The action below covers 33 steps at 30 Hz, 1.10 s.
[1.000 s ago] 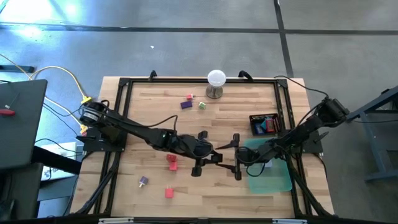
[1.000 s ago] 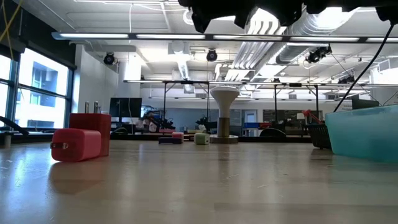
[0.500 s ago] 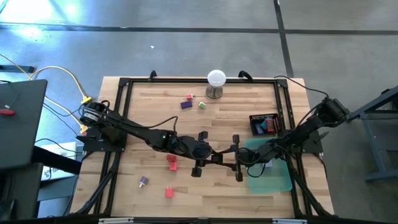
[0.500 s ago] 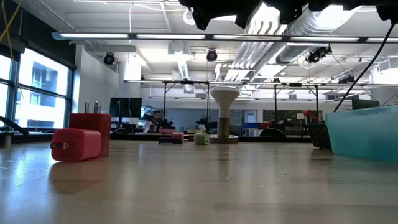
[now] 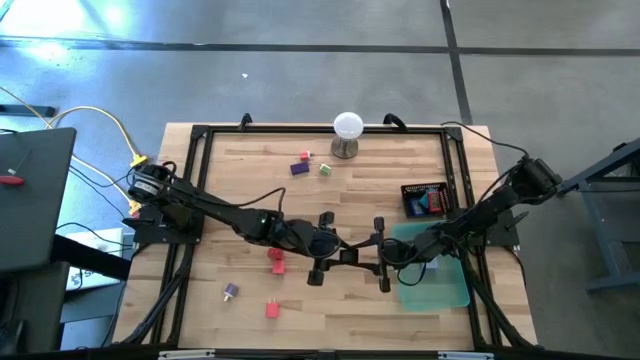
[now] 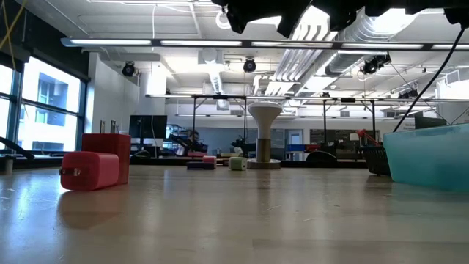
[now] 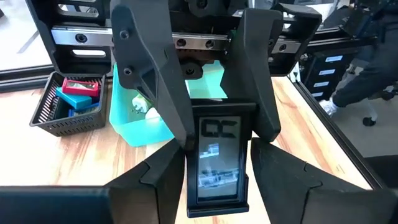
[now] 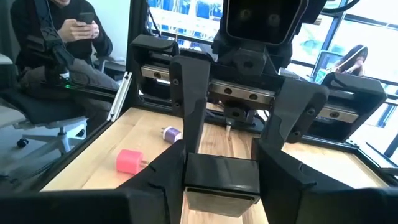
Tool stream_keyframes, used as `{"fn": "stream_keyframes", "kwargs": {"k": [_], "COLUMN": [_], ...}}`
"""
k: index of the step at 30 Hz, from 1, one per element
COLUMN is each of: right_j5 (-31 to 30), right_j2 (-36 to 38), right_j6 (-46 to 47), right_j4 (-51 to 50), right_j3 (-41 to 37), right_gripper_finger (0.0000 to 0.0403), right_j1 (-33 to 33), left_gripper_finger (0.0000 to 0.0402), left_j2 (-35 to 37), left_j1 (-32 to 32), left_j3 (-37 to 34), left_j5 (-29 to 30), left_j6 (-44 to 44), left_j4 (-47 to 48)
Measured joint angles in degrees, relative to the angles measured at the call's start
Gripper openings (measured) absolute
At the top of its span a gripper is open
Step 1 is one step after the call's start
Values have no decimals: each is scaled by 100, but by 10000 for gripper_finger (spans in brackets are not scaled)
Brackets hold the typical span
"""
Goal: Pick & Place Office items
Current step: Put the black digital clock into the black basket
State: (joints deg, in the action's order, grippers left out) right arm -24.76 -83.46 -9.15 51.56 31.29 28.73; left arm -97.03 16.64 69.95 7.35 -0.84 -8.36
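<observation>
Passing a black block hand to hand above the bench: my left hand and right hand are both gripping it, heading for the tray.

Both arms are matte black all over, chunky jointed segments with thin black cables looping off them. Left gripper and right gripper each have wide, flat, angular black fingers on a silver rail with small screws. Left base trails yellow cable.
</observation>
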Motion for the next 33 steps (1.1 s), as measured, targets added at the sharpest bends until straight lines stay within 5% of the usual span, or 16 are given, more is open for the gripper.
{"fn": "stream_keyframes", "kwargs": {"k": [20,33], "right_j5": [-29,-82], "right_j2": [4,3], "right_j6": [24,52], "right_j4": [-194,-499], "right_j3": [0,-9], "right_gripper_finger": [146,146], "right_j1": [-2,-3], "left_gripper_finger": [190,348], "left_j2": [0,4], "left_j1": [-68,-13], "left_j3": [0,0], "left_j5": [-29,-190], "left_j6": [369,229], "left_j4": [67,81]}}
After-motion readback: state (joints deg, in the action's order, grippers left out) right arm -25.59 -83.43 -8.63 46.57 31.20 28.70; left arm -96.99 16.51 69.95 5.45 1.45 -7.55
